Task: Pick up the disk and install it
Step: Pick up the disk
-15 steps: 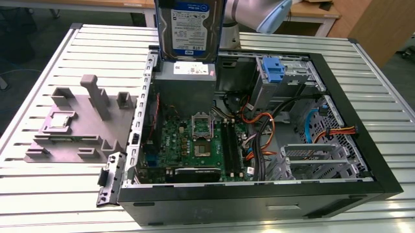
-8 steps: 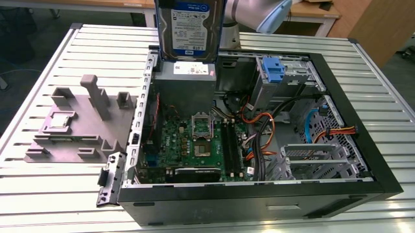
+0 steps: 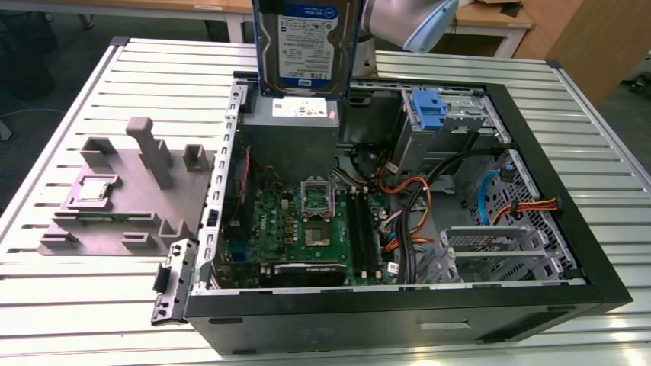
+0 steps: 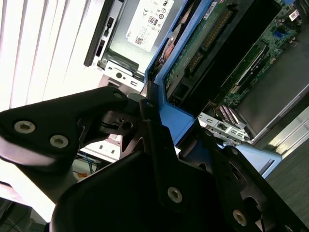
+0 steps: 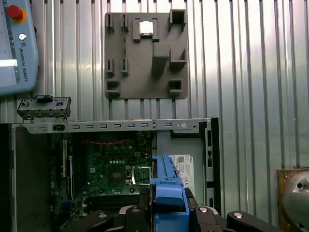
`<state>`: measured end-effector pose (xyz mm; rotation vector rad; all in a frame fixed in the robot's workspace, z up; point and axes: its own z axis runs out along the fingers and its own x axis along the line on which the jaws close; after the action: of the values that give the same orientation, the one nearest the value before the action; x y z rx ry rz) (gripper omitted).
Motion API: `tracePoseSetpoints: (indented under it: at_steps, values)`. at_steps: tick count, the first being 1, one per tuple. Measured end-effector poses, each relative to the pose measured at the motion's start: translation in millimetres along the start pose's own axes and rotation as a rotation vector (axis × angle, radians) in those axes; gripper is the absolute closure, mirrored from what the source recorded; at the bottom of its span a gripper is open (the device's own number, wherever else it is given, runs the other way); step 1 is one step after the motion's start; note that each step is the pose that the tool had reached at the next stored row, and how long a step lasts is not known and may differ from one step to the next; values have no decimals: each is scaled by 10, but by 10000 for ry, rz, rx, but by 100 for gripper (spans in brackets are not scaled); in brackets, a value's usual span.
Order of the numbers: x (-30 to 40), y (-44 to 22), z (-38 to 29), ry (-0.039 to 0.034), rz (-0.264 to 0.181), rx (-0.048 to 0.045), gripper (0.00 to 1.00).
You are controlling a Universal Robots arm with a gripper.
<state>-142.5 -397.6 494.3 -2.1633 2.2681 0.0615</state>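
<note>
Clamping the disk (image 3: 305,46) by its blue carrier (image 5: 167,188), with the gripper (image 5: 169,212) closed hard on both sides of that frame, black fingers (image 4: 96,111) pressing against the blue plastic in both wrist views. Holding the disk upright at twelve o'clock in the exterior view — label facing the camera, lower edge overlapping the grey power supply (image 3: 293,126) behind it, contact or gap between the two not being clear. Hanging over the end of the open computer case (image 3: 407,313) farthest from the exterior camera. Looking down past the carrier onto the green motherboard (image 3: 305,229), lying toward seven o'clock inside the case. Showing a blue-latched drive bay (image 3: 429,114) at one o'clock of the interior, a metal drive cage (image 3: 489,248) at four o'clock, and orange and black cables (image 3: 407,194) running between them. Sharing the slatted metal table (image 3: 81,320) with a grey fixture plate (image 3: 122,206) at nine o'clock of the case — the exterior view's left — just beside the case wall and carrying a small square chip (image 3: 91,188). Sharing it too, farther off in the first wrist view, with a grey-blue pendant (image 5: 17,48) bearing a red button (image 5: 14,12).
</note>
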Motion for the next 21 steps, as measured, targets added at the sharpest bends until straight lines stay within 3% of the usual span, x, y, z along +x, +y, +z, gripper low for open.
tracePoseSetpoints:
  at_steps: [12,17,21]
  values:
    - [212,-11,-6,9,1,1,63]
    - [232,-20,-7,12,2,1,63]
    - [230,-69,-8,12,3,0,63]
